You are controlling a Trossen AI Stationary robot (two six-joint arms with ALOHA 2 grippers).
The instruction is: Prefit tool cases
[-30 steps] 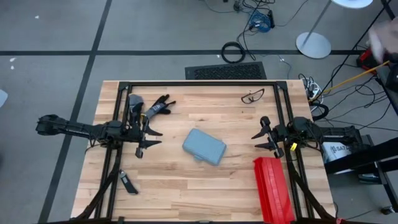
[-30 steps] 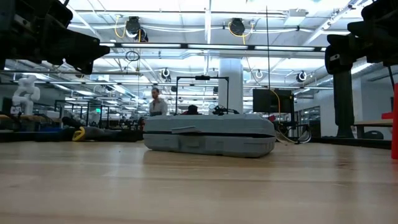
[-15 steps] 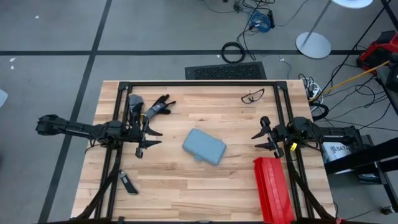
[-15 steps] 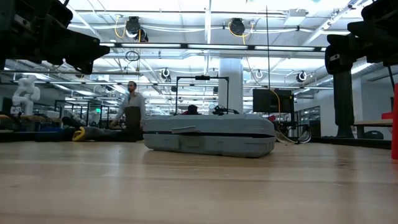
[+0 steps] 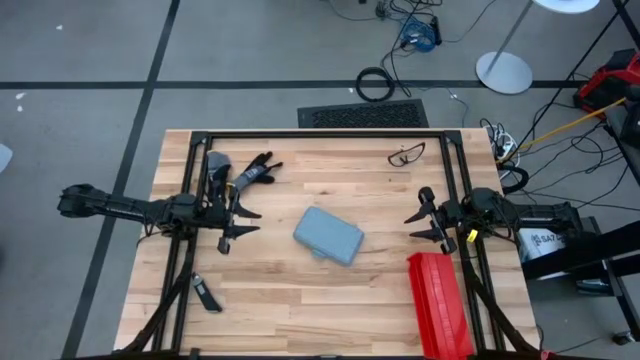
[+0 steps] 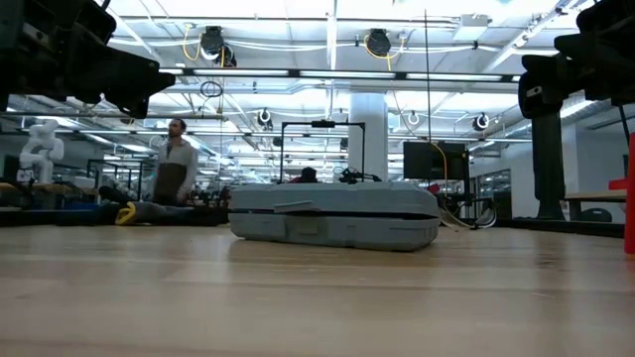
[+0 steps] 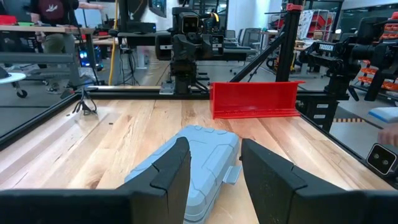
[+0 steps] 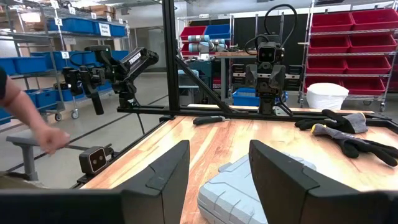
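centrally in the high view, the closed blue-grey tool case (image 5: 328, 236) lies flat and slightly askew on the wooden table (image 5: 300, 300), held by nothing. left of it, the left gripper (image 5: 240, 221) hangs with fingers parted and empty; right of it, the right gripper (image 5: 419, 221) is likewise spread and empty. both stand well apart from the case. a long red box (image 5: 437, 303) sits at lower right, black gloves (image 5: 250, 171) at upper left, glasses (image 5: 406, 154) at upper right. a person (image 6: 175, 171) stands far behind in the low view.

Red box (image 5: 438, 305) cut by edge.
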